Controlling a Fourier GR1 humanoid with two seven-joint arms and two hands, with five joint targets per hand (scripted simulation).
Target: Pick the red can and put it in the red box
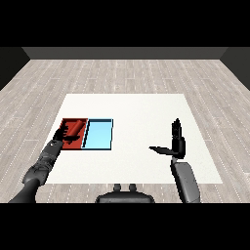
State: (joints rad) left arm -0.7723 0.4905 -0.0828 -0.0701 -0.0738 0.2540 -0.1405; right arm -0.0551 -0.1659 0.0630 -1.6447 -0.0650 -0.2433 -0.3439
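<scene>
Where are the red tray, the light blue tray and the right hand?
red tray (83, 122): head view, bare floor near its right wall.
light blue tray (98, 135): head view, middle of its floor.
right hand (177, 143): head view, on the palm.

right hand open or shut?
Open. The right hand stands over bare table right of the trays, fingers straight up, thumb stretched out sideways, nothing in it.

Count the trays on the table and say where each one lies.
2. The red tray lies at the table's left, with the left hand over it. The blue tray lies beside it, on its right. Nothing seems to hide another.
</scene>
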